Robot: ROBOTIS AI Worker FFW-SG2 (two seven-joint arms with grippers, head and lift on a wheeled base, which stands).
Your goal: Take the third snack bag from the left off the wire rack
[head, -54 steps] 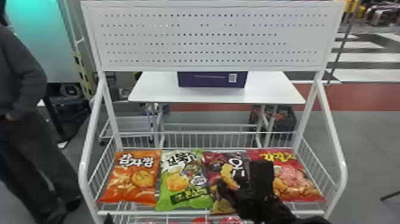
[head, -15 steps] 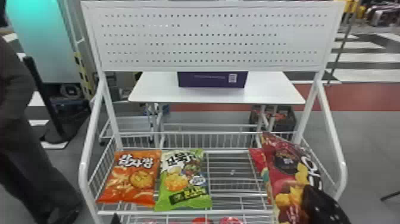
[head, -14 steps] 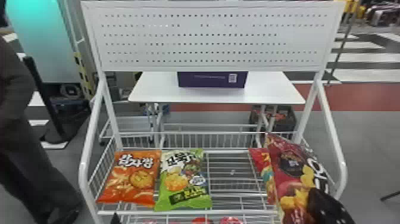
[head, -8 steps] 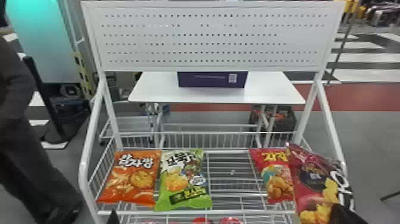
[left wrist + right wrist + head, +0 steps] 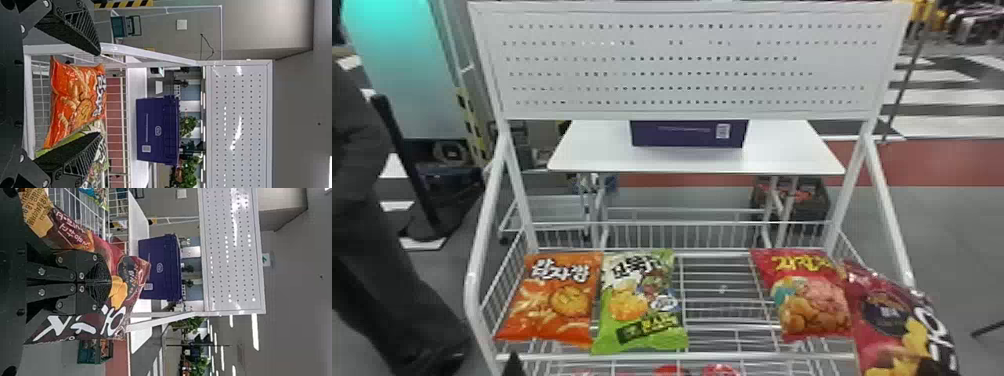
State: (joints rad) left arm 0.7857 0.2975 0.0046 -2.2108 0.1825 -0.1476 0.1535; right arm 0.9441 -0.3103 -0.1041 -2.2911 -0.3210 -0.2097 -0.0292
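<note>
The wire rack (image 5: 717,300) holds an orange bag (image 5: 552,300), a green bag (image 5: 637,300) and, past a bare gap, a red bag (image 5: 807,295). A dark red snack bag (image 5: 897,320) hangs off the rack at its right front corner, overlapping the red bag's edge. In the right wrist view my right gripper (image 5: 100,283) is shut on this dark red bag (image 5: 129,278), pinching its middle. My left gripper (image 5: 94,92) stands open at the rack's front left with nothing between its fingers. The orange bag (image 5: 74,102) lies just beyond it.
A white perforated panel (image 5: 682,60) tops the rack. Behind it stands a white table (image 5: 692,155) with a purple box (image 5: 688,133). The rack's white posts and side rails (image 5: 887,200) flank the shelf. Grey floor lies to the right.
The dark red bag has left the third place on the shelf, risen, and swung right and down past the rack's right end. The red bag it covered now shows almost fully.
</note>
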